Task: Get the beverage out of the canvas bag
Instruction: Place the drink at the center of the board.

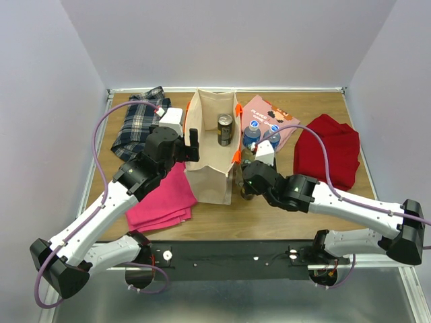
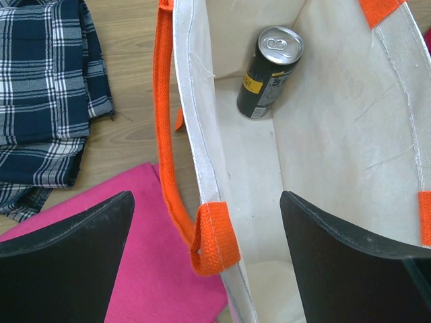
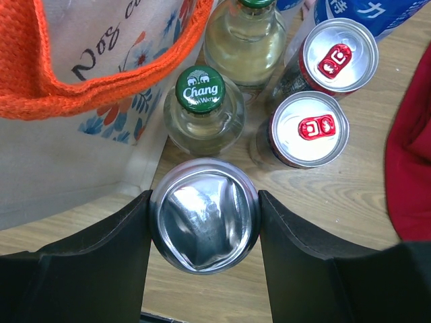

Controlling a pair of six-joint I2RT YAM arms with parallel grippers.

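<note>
Risks 1st. The dark beverage can w/ yellow label (image 2: 271, 70) stood inside the tall beige canvas bag w/ orange handles (image 1: 210, 178), on the bag floor at its far end. It was not out yet. It looked a bit tilted from the left wrist cam, but I couldn't confirm.

The left gripper (image 2: 205, 205) had its jaws wide, straddling the bag's left wall: 1 finger outside over the folded pink cloth (image 2: 155, 282), 1 inside. My read: closing there pinches canvas + the orange handle strap (image 2: 165, 134). A pull on that soft wall could fold it in and topple the can. Reaching deeper could snag the strap.

The right gripper (image 3: 204, 215) was clamped on a silver-ended can (image 3: 204, 229) just outside the bag's right wall. Touching or nearly touching it was a green-capped Chang bottle (image 3: 202, 101), w/ 2 red-tab cans (image 3: 306, 128) close by. It was crowded, so a sloppy release or swing could bowl the neighbours over. I couldn't tell if the held can sat on the wooden table (image 1: 323, 202).

Pose: the left arm was stretched fwd, wrist pitched down over the bag rim. The right arm lay low, reaching in toward the bag's near right corner, gripper pointing down.
</note>
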